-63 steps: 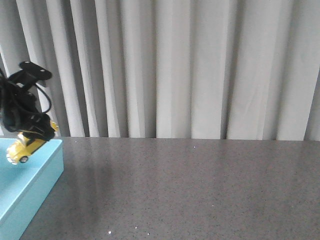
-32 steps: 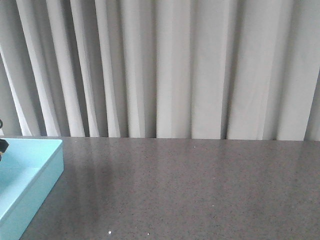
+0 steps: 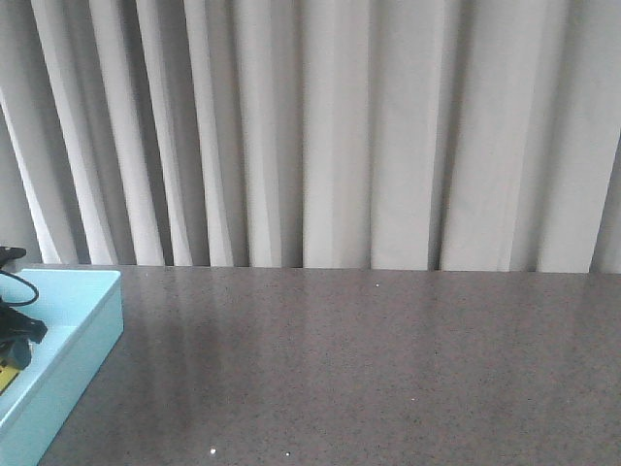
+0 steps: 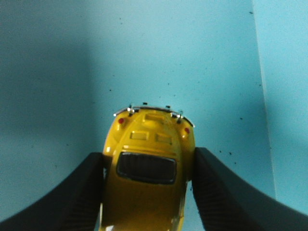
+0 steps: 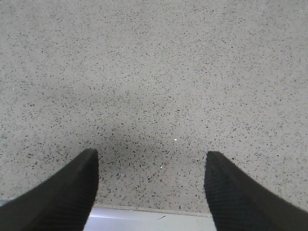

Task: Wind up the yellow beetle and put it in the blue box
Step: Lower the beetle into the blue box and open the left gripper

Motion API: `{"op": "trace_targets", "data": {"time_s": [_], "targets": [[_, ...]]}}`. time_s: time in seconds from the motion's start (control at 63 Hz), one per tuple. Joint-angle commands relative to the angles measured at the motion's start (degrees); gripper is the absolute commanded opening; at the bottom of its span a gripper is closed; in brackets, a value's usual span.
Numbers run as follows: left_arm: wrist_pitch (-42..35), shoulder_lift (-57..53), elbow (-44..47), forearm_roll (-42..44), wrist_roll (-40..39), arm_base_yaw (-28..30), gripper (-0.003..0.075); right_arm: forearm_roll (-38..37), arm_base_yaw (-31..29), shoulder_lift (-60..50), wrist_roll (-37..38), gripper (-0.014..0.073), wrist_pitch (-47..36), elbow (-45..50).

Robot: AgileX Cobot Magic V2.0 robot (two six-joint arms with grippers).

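- yellow beetle [image 4: 147, 173] is sitting pinched between the left gripper [image 4: 147, 192] fingers, both pads pressing on its sides, rear end pointing away from the wrist.
- It's hanging over the blue box [image 3: 73, 335] floor; can't tell whether the wheels are touching down.
- Front view is showing only a yellow sliver at the frame's left edge, inside the box wall.
- Judging storage as nearly done; left: lowering if needed, releasing, pulling clear. Winding can't be verified from here.
- right gripper [image 5: 150, 185] is idling wide open and holding nothing over the speckled table [image 3: 388, 359], well apart from the box.
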Motion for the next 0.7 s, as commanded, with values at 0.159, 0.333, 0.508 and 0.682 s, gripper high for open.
{"op": "trace_targets", "data": {"time_s": [0.159, 0.333, 0.508, 0.682], "targets": [[-1.76, -3.42, -1.59, -1.26, -0.55, -0.06, 0.0499, -1.00, 0.03, 0.13, -0.05, 0.0457, -3.14, -1.31], [-1.17, -5.65, -1.72, -1.47, -1.02, -0.18, 0.0554, -1.00, 0.03, 0.13, -0.05, 0.0457, -3.14, -1.31], [-0.81, -11.09, -1.72, -2.65, -2.30, -0.18, 0.0552, -1.00, 0.03, 0.13, -0.05, 0.0457, -3.14, -1.31], [1.98, -17.45, -1.56, -5.83, -2.83, -1.34, 0.0552, -1.00, 0.03, 0.13, -0.05, 0.0457, -3.14, -1.31]]}}
